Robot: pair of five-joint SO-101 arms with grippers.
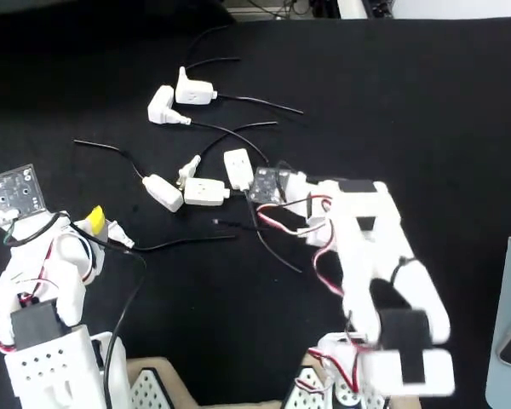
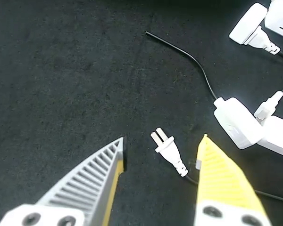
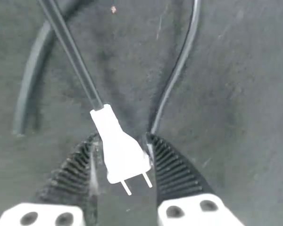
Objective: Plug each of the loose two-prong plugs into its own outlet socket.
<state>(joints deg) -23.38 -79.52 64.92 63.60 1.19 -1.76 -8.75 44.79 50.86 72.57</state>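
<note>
Left pincer (image 2: 163, 138) is hanging wide open over the black surface (image 2: 61, 70). A loose plug (image 2: 169, 149) is lying right between its tips, its long axis slanting across the gap, prongs pointing away from the wrist, cord end by the yellow finger (image 2: 221, 174). Right pincer (image 3: 121, 138) is squeezing narrow on a second plug (image 3: 120, 153), prongs facing back at its own wrist, so I'm guessing it's needing a turn before going for the outlet sockets (image 1: 206, 192) nearby.

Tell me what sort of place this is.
Probably a robotics lab bench, not a home: a left arm and a right arm, small and white, stand at a black-covered table, with loose two-prong plugs and white outlet sockets laid out like practice pieces.
</note>
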